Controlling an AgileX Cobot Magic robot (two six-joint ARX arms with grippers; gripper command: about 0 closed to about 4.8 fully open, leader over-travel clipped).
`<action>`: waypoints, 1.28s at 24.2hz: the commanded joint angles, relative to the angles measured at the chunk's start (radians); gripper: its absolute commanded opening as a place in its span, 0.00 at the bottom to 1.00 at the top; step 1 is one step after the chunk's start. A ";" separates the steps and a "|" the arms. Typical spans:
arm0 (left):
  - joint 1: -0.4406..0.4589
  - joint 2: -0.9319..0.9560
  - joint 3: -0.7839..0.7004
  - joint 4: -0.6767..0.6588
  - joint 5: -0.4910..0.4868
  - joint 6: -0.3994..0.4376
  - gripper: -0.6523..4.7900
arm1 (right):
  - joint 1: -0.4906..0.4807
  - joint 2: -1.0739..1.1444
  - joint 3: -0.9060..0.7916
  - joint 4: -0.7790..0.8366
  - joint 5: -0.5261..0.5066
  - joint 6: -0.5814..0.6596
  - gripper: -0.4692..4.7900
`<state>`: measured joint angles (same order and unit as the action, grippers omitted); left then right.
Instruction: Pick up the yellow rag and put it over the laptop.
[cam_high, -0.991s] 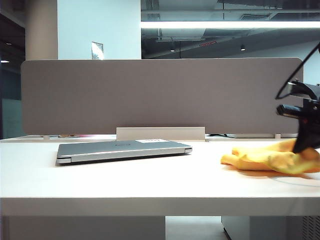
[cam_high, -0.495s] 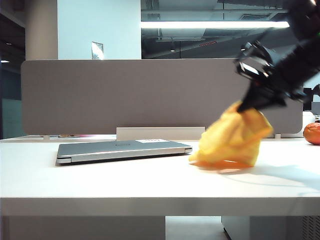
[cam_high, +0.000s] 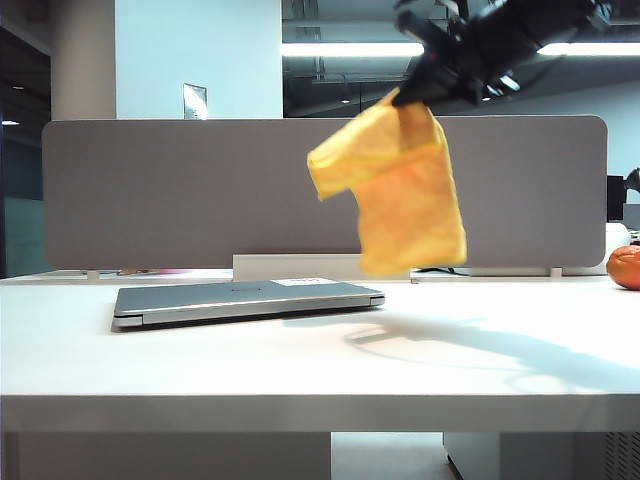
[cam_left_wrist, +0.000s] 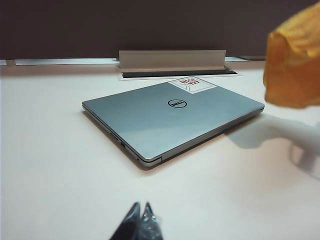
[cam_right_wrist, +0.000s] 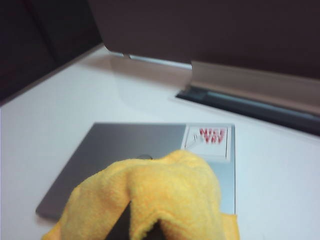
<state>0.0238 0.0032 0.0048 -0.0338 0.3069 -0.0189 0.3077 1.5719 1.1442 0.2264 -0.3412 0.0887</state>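
We see the right gripper (cam_high: 415, 92) blurred in the exterior view, its arm cut off by the top edge. In its wrist view the yellow rag (cam_right_wrist: 150, 200) hides its fingers and part of the laptop (cam_right_wrist: 115, 150). The left gripper (cam_left_wrist: 140, 222) shows only dark tips at the edge. An orange fruit (cam_high: 625, 266) is cut off.

Yellow rag (cam_high: 400, 190) hangs midair, just right of closed laptop (cam_high: 245, 298).

The laptop (cam_left_wrist: 172, 117) lid bears a "DELL" logo; its white sticker (cam_left_wrist: 192, 83) reads "NICE TRY" in red print
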 joint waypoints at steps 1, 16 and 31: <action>0.000 0.001 0.003 0.016 0.003 0.000 0.11 | 0.018 0.029 0.068 0.017 0.002 0.002 0.08; 0.000 0.001 0.003 0.013 0.003 0.000 0.11 | 0.127 0.457 0.491 0.033 -0.002 0.027 0.08; 0.000 0.001 0.003 0.018 0.004 -0.026 0.11 | 0.154 0.748 0.706 0.039 0.002 0.208 0.08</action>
<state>0.0238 0.0029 0.0048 -0.0341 0.3069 -0.0216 0.4587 2.3131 1.8431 0.2497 -0.3416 0.2550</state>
